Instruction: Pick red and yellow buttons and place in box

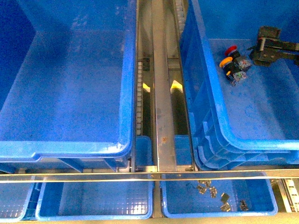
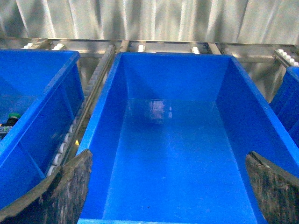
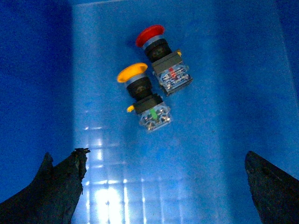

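Pincer tips cropped beside buttons

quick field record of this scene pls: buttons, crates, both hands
red button: lying on its side on the right crate floor
yellow button: lying beside the red one, caps pointing the same way
left crate: nothing visible inside
right hand: open, above the right crate floor near the buttons, holding nothing
left hand: open, facing the left crate
small tray: loose metal parts inside

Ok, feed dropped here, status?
Both tools open, holding nothing. Red button and yellow button lie side by side in right crate, right tool nearby. Nothing blocking.
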